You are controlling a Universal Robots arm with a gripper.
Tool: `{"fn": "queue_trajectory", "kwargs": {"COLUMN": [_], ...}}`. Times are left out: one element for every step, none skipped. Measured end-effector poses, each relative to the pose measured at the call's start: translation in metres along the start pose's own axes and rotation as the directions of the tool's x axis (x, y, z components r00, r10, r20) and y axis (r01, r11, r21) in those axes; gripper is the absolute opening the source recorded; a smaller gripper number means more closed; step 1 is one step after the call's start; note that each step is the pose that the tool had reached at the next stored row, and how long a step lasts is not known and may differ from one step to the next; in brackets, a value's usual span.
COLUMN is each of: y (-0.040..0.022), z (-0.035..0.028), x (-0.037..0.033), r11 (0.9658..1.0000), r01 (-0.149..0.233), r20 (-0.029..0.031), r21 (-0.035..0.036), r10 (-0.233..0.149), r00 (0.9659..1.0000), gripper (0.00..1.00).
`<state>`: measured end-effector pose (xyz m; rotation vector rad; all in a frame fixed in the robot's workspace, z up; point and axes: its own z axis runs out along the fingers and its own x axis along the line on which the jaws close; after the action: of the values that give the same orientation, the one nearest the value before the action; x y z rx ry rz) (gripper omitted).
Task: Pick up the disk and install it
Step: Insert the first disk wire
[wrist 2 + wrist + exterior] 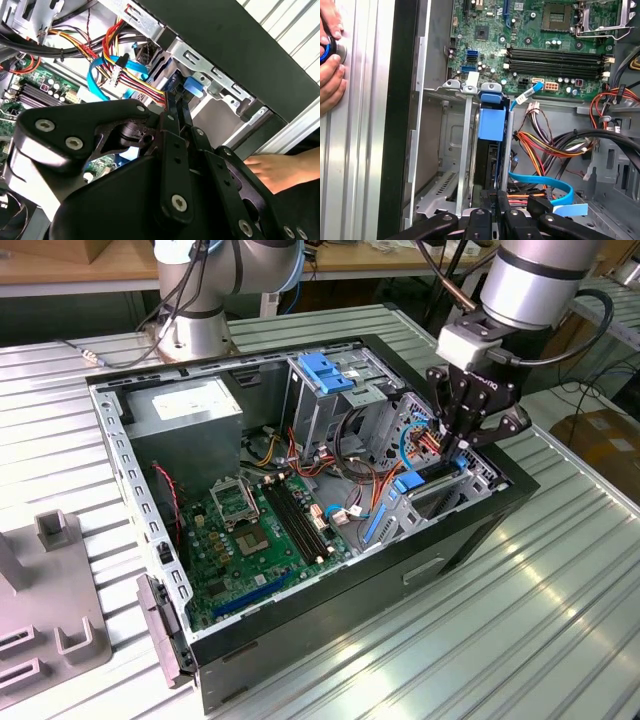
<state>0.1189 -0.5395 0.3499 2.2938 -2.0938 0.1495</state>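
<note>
Gripping the rear edge of the disk [491,165], the gripper [496,200] has its fingers [176,107] pinched close together on it in both wrist views, at the top opening of the drive bay at the front corner of the computer case [330,640]. The disk stands on edge in the bay's metal guides [465,150], its blue rail tab [491,125] at the far end; its long axis seems to run along the slot toward the motherboard [540,40]. To seat it well, I judge the push should stay in line with the guides, with no twist, and keep clear of the blue data cable [547,182] and the wire bundle [545,145] just beside it. Farther off, a person's hand [330,70] rests on the table [360,150] outside the case
</note>
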Motion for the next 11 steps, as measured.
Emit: {"fn": "queue_trajectory", "kwargs": {"y": [0.0011,0.0012,0.0013,0.0016,0.0021,0.0029,0.0036,0.0041,0.0042,0.0042,0.0043], "z": [0.0000,-0.0001,-0.0001,-0.0001,-0.0001,-0.0001,-0.0001,-0.0001,0.0000,0.0002,0.0004], "x": [-0.0001,-0.0001,-0.0001,-0.0001,0.0000,-0.0001,-0.0002,-0.0002,-0.0002,-0.0003,-0.0003], "r11": [1.0000,0.9999,0.9997,0.9995,0.9995,0.9995,0.9995,0.9993,0.9991,0.9988,0.9983], "r01": [-0.004,-0.013,-0.026,-0.030,-0.031,-0.032,-0.033,-0.037,-0.043,-0.049,-0.058], "r20": [-0.0002,-0.0007,-0.0012,-0.0015,-0.0016,-0.0015,-0.0016,-0.0019,-0.0022,-0.0025,-0.0029], "r21": [0.0010,0.0003,-0.0009,-0.0012,-0.0012,-0.0006,0.0002,0.0009,0.0006,0.0001,-0.0008], "r10": [0.004,0.013,0.026,0.030,0.031,0.032,0.033,0.037,0.043,0.049,0.058], "r00": [1.0000,0.9999,0.9997,0.9995,0.9995,0.9995,0.9995,0.9993,0.9991,0.9988,0.9983], "gripper": [0.16,0.16,0.16,0.16,0.16,0.16,0.16,0.16,0.16,0.16,0.16]}}
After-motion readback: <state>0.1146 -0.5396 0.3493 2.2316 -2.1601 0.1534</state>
